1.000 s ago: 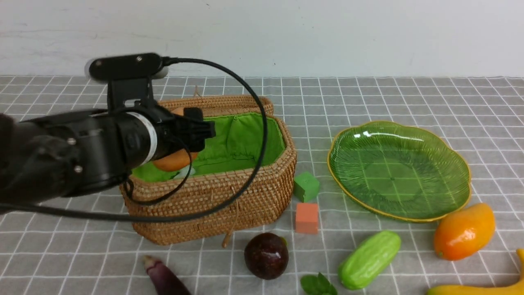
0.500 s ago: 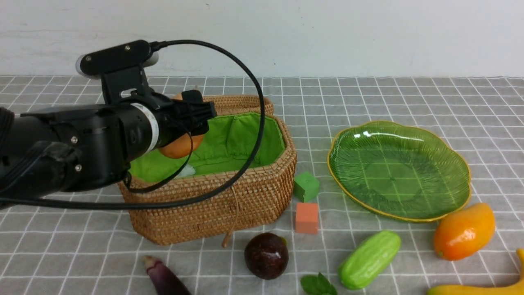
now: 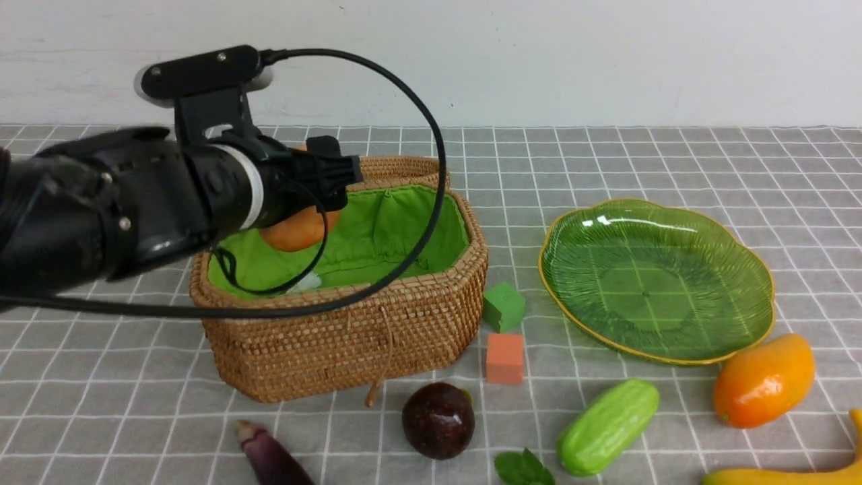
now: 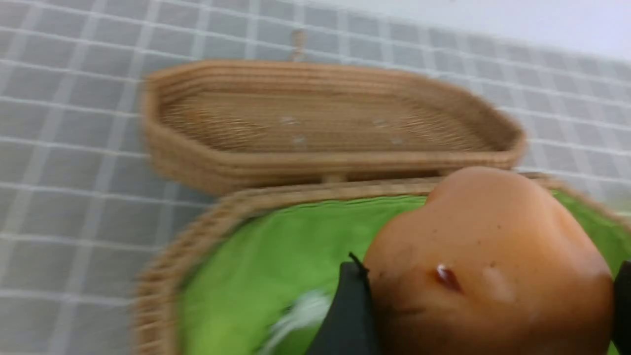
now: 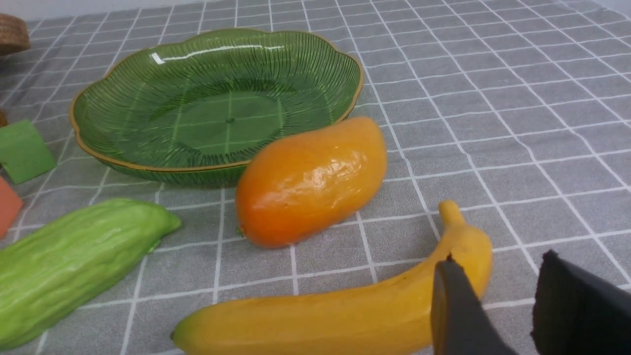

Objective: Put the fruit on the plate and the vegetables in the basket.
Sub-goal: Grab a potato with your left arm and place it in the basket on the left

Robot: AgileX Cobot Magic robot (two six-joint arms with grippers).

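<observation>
My left gripper [image 3: 315, 202] is shut on the orange-tan bulb [image 3: 296, 232] and holds it over the left part of the open wicker basket [image 3: 350, 337]. In the left wrist view the bulb [image 4: 488, 256] sits between both fingers [image 4: 347, 315]. A white vegetable [image 3: 306, 281] lies on the green lining. My right gripper [image 5: 512, 305] is open and empty, beside the banana [image 5: 345, 310] at its stem end. The mango [image 5: 310, 180] lies against the green plate [image 5: 217, 103], which holds nothing. The purple ball [image 3: 438, 419], eggplant [image 3: 269, 458], cucumber [image 3: 607, 426] and sprig [image 3: 522, 468] lie on the cloth in front.
A green cube [image 3: 503, 306] and an orange cube [image 3: 505, 358] sit between the basket and the plate [image 3: 549, 283]. The basket's lid [image 4: 325, 123] lies open behind it. The right arm does not show in the front view.
My left gripper has risen a little with the bulb.
</observation>
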